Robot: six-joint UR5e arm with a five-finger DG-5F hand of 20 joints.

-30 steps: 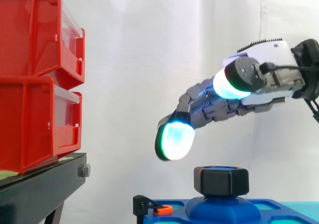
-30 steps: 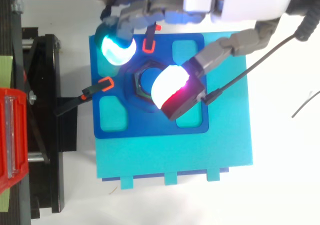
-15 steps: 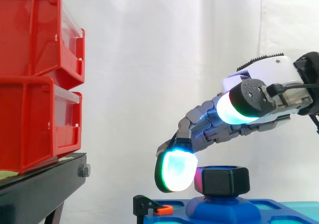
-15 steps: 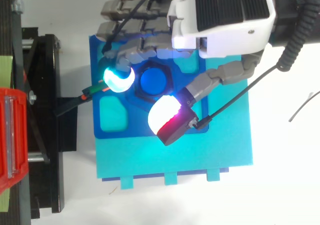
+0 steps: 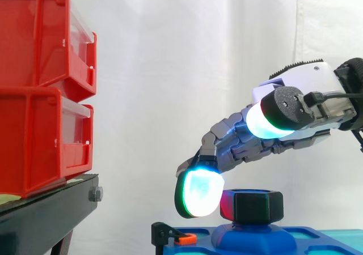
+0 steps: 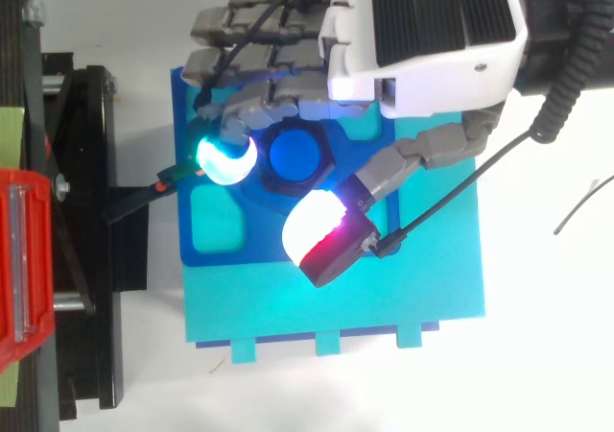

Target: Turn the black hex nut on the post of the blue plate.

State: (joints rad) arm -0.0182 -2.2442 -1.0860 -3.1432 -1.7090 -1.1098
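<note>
Hand (image 6: 422,38): held open above the blue plate (image 6: 249,242), fingers loosely bent, nothing gripped.
Nut: the black hex nut (image 5: 252,205) is seated on the post (image 6: 293,156), mid-plate.
Fingertip (image 5: 198,194): placed just beside the nut.

Nut: black hex nut (image 5: 252,207), thick, with flat faces and a round bore.
Nut pose: sits level on the post, its axis upright, above the domed foot and apart from the plate's flat surface.
Post: blue post (image 6: 295,156), upright; its round top fills the nut's bore and lies about flush with the nut's upper face.
Plate: blue plate (image 6: 254,235), square and dark blue, with rounded cyan recesses near its corners.
Plate pose: lies flat on a larger cyan board (image 6: 384,298), the post rising from a domed swell in its middle.
</note>
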